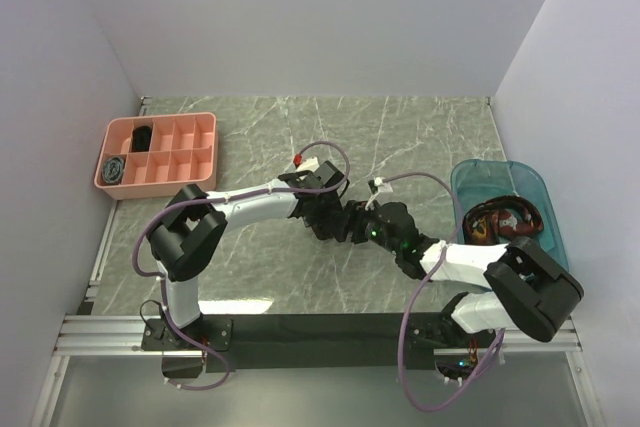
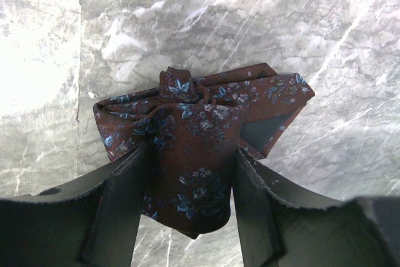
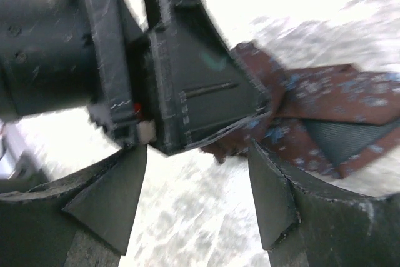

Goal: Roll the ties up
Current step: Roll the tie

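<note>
A dark maroon tie [image 2: 200,123] with small blue flowers is bunched into a loose coil just above the marble table. My left gripper [image 2: 190,154] is part open around the tie, one finger pressing each side of the fabric. In the right wrist view the same tie [image 3: 337,101] sticks out to the right behind the left gripper's black body [image 3: 187,79]. My right gripper [image 3: 195,161] stands open right beside it, with the left gripper's black body and an edge of the tie showing between its fingers. From above, the left gripper [image 1: 336,219] and the right gripper [image 1: 360,226] meet mid-table and hide the tie.
A pink divided tray [image 1: 196,125] stands at the back left, holding a black coil [image 1: 143,135] and a grey-blue coil [image 1: 115,169]. A blue bin [image 1: 480,175] at the right holds loose ties [image 1: 500,222]. White walls close in three sides.
</note>
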Robot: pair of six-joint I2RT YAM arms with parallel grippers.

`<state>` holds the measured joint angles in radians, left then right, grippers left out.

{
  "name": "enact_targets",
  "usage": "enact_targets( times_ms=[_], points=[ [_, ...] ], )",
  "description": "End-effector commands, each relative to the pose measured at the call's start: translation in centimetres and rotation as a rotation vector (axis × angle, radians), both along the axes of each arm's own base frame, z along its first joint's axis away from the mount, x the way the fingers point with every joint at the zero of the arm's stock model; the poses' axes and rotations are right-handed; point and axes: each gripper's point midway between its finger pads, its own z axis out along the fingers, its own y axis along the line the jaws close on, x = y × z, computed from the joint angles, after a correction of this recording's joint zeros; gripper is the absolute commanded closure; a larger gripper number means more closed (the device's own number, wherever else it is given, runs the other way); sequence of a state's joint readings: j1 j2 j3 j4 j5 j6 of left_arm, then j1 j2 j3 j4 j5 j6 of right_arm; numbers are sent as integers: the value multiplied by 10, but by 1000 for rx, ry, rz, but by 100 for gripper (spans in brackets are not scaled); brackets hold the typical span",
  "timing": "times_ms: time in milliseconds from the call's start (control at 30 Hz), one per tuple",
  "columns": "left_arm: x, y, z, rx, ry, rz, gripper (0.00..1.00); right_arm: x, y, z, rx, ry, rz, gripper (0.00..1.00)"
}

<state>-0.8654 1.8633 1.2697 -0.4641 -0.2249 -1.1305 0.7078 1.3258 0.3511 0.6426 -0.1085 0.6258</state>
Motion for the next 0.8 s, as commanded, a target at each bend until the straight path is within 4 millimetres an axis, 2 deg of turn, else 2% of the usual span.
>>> enact_targets(
  times_ms=[0, 167, 467, 667, 767],
  points=[
    [-19, 2, -23, 26, 77, -10, 41, 26, -17, 13, -27, -108, -193, 27],
    [-19, 2, -23, 25, 82, -5, 41, 25, -10, 5, -30, -99, -199, 29],
    [-21, 1, -26, 17, 94, 3, 41, 22, 4, 10, 21, -108, -266, 31],
    [-21, 1, -24, 14, 94, 0, 41, 28, 9, -7, 11, -62, -311, 35],
    [-21, 1, -22, 12, 90, 4, 41, 28, 6, -20, -9, -31, -336, 45]
  ],
)
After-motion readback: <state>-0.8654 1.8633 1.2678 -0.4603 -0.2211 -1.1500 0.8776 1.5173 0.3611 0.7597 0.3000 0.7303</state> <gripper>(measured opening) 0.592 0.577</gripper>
